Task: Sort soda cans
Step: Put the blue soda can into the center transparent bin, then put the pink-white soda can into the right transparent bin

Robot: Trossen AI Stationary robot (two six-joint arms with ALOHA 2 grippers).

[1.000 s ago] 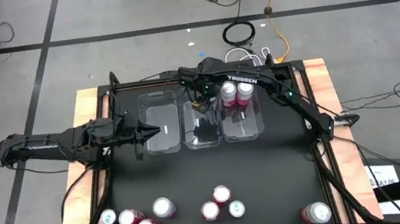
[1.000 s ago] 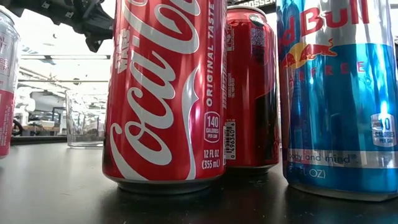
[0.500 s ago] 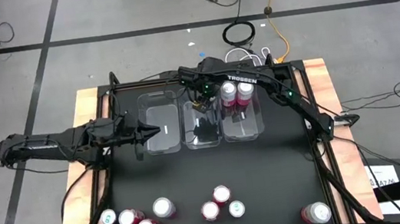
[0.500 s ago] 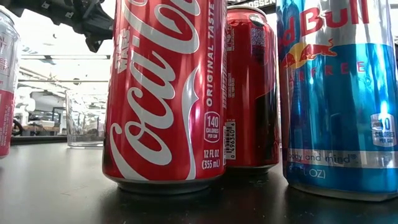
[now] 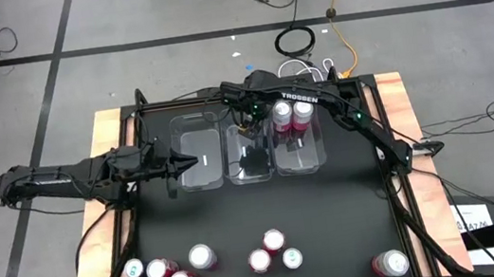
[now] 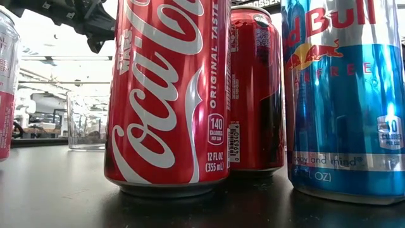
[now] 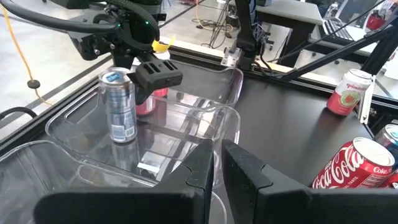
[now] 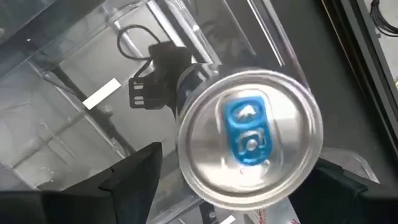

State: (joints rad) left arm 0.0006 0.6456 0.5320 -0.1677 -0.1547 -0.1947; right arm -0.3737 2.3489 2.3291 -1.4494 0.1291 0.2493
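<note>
Right gripper (image 8: 233, 180) hangs over the middle bin (image 5: 249, 153), fingers apart around a blue-tabbed can (image 8: 250, 144), not clamping it; left gripper (image 7: 216, 163) closed beside the left bin (image 5: 197, 151).

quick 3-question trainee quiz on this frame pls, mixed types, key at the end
1. True or false: the left gripper holds a can.
2. The can between the fingers of the right gripper has a tab of which colour? A red, B blue, C silver.
3. How many pink cans stand in the right-hand clear bin?
Key: 1 false; 2 B; 3 two.
</note>
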